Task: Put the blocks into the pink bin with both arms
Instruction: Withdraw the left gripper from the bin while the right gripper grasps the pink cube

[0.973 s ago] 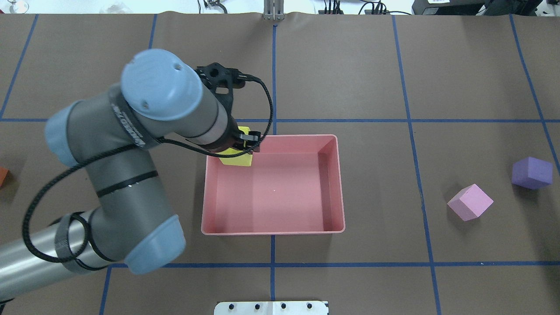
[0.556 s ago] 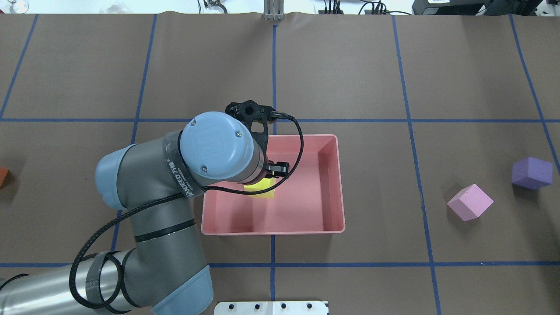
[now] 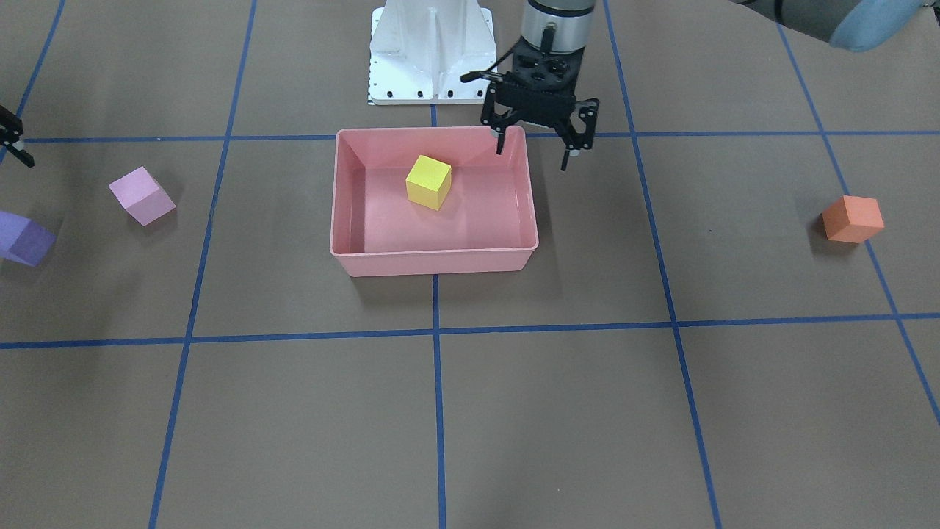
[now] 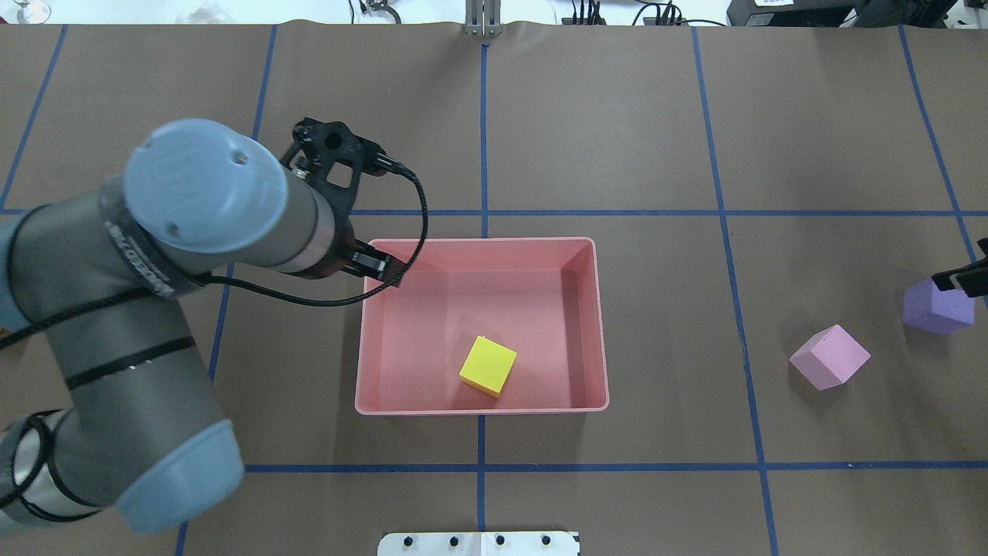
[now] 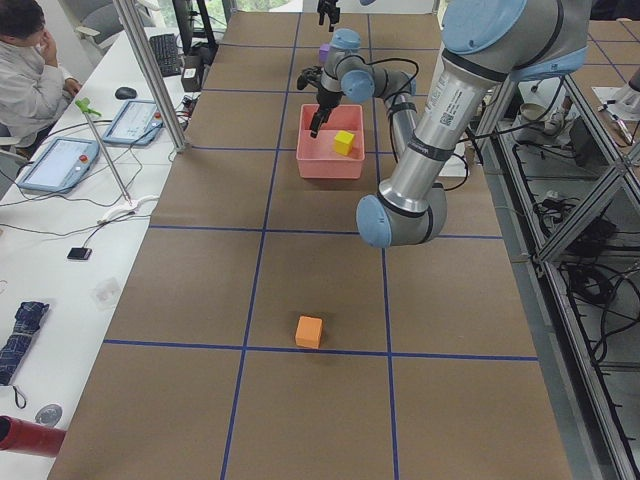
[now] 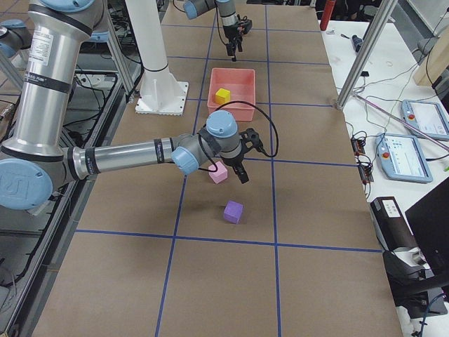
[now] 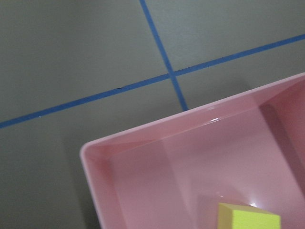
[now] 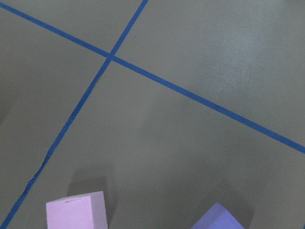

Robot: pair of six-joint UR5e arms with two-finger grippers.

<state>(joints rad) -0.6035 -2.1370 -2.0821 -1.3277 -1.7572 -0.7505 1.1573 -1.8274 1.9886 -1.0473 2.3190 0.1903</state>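
1. Reaching in from the left of the overhead view, the left arm [image 4: 154, 255] bends at the elbow and points its wrist down. The left gripper [image 3: 534, 156] hangs in the air by the left side wall of the pink bin [image 4: 540, 309], its two fingers spread wide and grasping nothing.
2. The yellow-green block [image 4: 488, 365] lies loose on the bin floor, toward the wall on the robot's side.
3. Right of the bin, on the table [image 4: 617, 116], sit the light pink block [image 4: 830, 357] and, farther right, the purple block [image 4: 936, 309]. The right gripper [image 4: 963, 276] pokes in at the view's edge there, over the purple one.
4. At 0.6 s ago the left gripper stood over the bin's middle with the yellow-green block between its fingers. Now the block is free and the gripper has drawn away leftward. The right gripper (out of the overhead view then) has come in. The light pink and purple blocks have not moved.
5. The overhead view shows only a tip of the right gripper. The right side view shows it whole, with fingers apart, empty, and raised clear of both blocks. The orange block [image 3: 852, 219] is hidden behind the left arm from overhead. It shows in the front view, well apart from the bin on the robot's left.
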